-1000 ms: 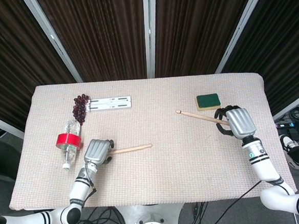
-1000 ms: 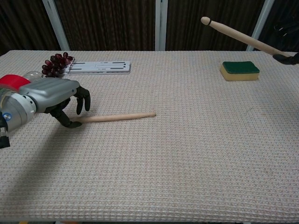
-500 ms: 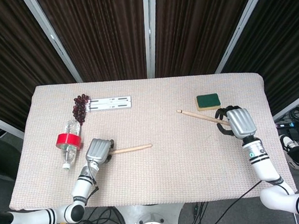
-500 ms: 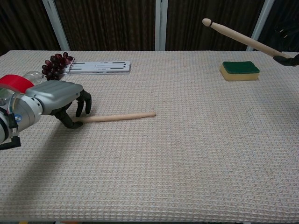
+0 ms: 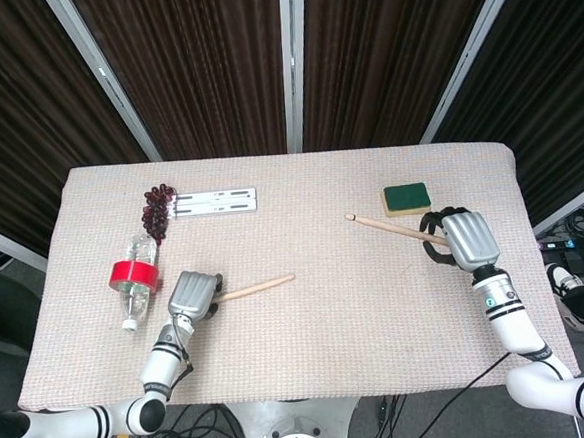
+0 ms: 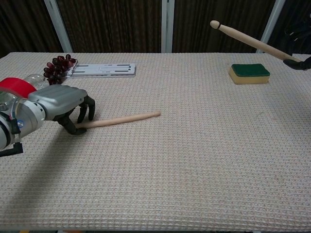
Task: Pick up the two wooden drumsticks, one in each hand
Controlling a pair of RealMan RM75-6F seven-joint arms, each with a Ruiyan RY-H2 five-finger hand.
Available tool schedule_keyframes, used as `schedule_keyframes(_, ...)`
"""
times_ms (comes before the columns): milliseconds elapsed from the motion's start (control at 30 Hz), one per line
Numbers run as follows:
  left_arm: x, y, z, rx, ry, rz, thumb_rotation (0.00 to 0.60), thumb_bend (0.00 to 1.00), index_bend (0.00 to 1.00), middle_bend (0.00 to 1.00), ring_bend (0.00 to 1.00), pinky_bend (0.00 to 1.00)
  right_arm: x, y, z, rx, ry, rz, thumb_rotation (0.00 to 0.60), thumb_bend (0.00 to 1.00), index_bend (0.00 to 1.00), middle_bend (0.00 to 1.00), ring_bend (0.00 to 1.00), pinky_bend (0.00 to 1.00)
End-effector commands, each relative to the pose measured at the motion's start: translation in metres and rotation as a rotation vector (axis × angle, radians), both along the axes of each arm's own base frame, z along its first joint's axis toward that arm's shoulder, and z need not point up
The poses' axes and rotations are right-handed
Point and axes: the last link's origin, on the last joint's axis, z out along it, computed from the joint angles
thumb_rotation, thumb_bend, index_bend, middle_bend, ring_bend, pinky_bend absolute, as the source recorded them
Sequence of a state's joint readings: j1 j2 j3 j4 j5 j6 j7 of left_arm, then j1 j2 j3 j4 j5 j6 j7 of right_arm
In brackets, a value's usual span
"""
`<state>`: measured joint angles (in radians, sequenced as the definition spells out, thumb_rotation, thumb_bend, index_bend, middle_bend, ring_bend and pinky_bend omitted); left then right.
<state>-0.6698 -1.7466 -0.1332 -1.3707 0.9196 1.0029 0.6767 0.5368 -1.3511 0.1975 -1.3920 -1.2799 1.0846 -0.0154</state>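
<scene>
One wooden drumstick [image 5: 262, 284] [image 6: 124, 119] lies at the table's left front, its tip pointing right. My left hand [image 5: 193, 294] [image 6: 53, 104] has its fingers curled around the stick's butt end, and the tip sits slightly off the cloth. The second drumstick [image 5: 388, 226] [image 6: 248, 41] is held in the air by my right hand [image 5: 464, 239], tip pointing left and up, over the table's right side. In the chest view only the fingertips [image 6: 299, 63] of that hand show at the right edge.
A green and yellow sponge [image 5: 407, 198] [image 6: 250, 73] lies just behind the right hand. At back left are dark grapes [image 5: 157, 208] [image 6: 59, 67] and a white strip [image 5: 216, 201] [image 6: 103, 70]. A red-labelled plastic bottle [image 5: 136, 280] [image 6: 14, 85] lies beside the left hand.
The left hand's fingers have closed in on the left drumstick's end, and its tip has swung slightly back and up. The right hand and its stick have barely moved.
</scene>
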Motion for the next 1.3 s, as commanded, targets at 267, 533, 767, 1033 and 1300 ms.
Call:
schedule_keyframes(267,0.0,-0.001,-0.001,-0.011,-0.028,-0.003,0.6,0.39,0.5,0.57,0.8,0.87,-0.001,0.001,0.0,-0.004,0.003,-0.004,0.6,0.9,0.6,0.57,0.38,0.4)
schedule_keyframes(533,0.002,-0.001,0.003,-0.029,-0.143,0.012,0.6,0.46,0.57,0.63,0.82,0.87,-0.001,0.003,0.0,-0.003,0.005,-0.002,0.6,0.9,0.6,0.57,0.39,0.4)
schedule_keyframes(767,-0.004,0.004,0.022,-0.027,-0.318,0.033,0.6,0.53,0.62,0.69,0.82,0.87,-0.007,0.013,0.003,0.006,-0.038,-0.021,0.6,0.9,0.63,0.58,0.4,0.4)
schedule_keyframes(1033,0.004,0.014,0.045,-0.027,-0.589,0.012,0.6,0.57,0.65,0.72,0.82,0.87,0.007,0.036,-0.009,0.145,-0.236,-0.016,0.6,0.91,0.64,0.59,0.41,0.4)
schedule_keyframes(1300,0.031,0.018,0.054,-0.063,-0.768,-0.118,0.6,0.57,0.65,0.72,0.82,0.87,0.045,0.055,-0.05,0.309,-0.416,0.044,0.6,0.92,0.66,0.6,0.42,0.4)
